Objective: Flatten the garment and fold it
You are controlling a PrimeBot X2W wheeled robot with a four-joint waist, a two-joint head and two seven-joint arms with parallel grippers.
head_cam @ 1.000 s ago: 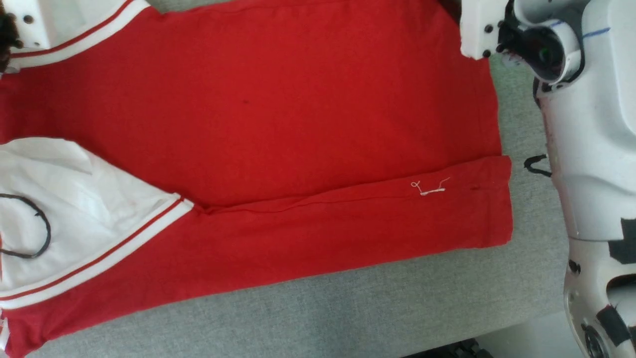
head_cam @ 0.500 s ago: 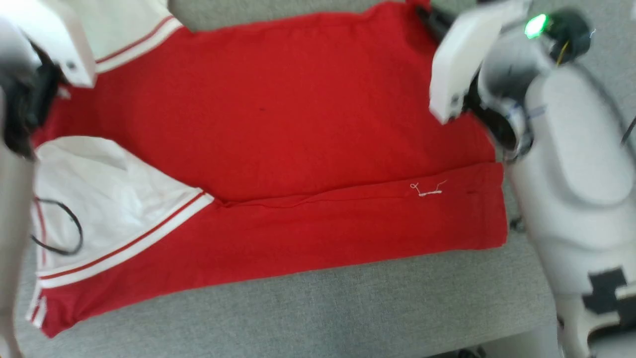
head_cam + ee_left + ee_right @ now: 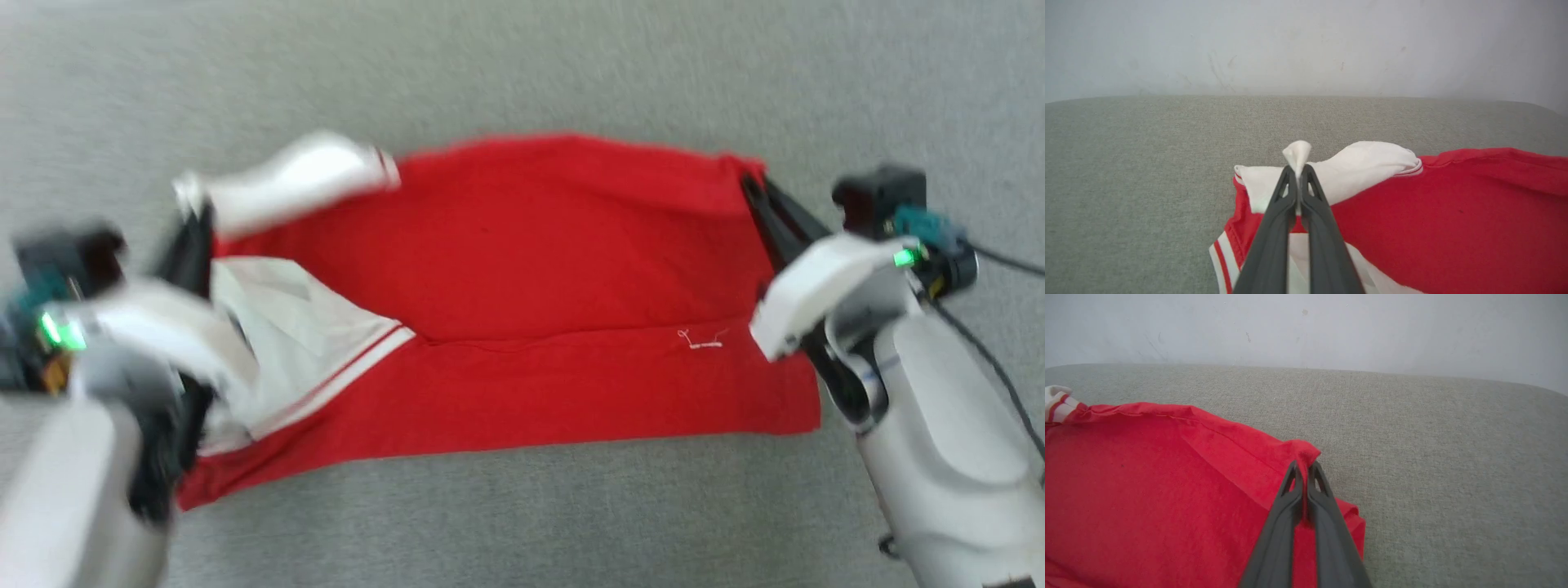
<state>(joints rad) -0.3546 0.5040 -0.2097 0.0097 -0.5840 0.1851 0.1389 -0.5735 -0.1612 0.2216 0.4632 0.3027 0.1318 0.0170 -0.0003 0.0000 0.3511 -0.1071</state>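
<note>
**Garment position.** The garment (image 3: 531,269) lies on the grey fabric-covered table (image 3: 522,523), its long axis running left to right in the head view. Bare table surface surrounds it on all sides. In the wrist views a pale wall (image 3: 1306,45) stands behind the table's far edge.

**Garment appearance.** The body is plain red and mostly flat. A straight fold edge (image 3: 571,336) runs along the length of the body, and a narrower red band lies on the near side of it. A short loose white thread (image 3: 700,339) sits on this edge towards the right. At the left end are two white sleeves (image 3: 302,327) with red-and-white striped trim. One lies flat on the red body; the other is raised at the far left corner. No lettering is visible on the exposed side.

**Left gripper.** The left gripper (image 3: 1298,173) is fully closed on the white sleeve fabric. A small tuft of white cloth protrudes above the fingertips.

**Right gripper.** The right gripper (image 3: 1303,469) is fully closed on the far right corner of the red hem. The cloth is pinched into a small peak between the fingers.
</note>
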